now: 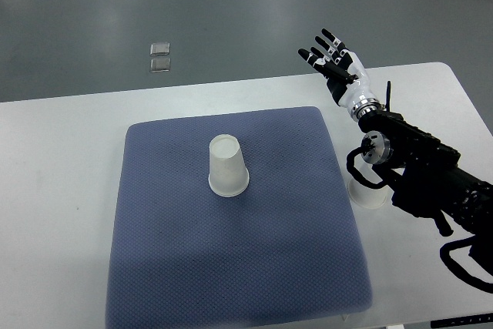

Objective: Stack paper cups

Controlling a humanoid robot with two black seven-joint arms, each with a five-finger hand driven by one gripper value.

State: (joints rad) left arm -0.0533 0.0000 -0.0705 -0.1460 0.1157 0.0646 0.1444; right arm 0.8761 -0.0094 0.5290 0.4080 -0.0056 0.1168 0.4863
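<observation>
With the right hand (333,61) raised past the blue mat (154,252), fingers spread and empty, its forearm overhangs the second cup (368,195) beside the mat and may topple it before reaching the upturned cup (228,165) mid-mat.

The right hand (333,63) is hanging in the air over the far edge of the white table (62,159), and its fingers (322,42) are spreading wide and holding nothing. Its black arm (420,171) is coming in from the right side. To the left of the hand and nearer to the robot, a white paper cup (228,166) is sitting upside down on a blue mat (231,260). A second cup (368,194) is standing on the table just beside the mat's right edge, under the arm, and the arm is hiding part of it. Far off to the hand's left, two small clear squares (160,58) are lying on the grey floor (231,5).
</observation>
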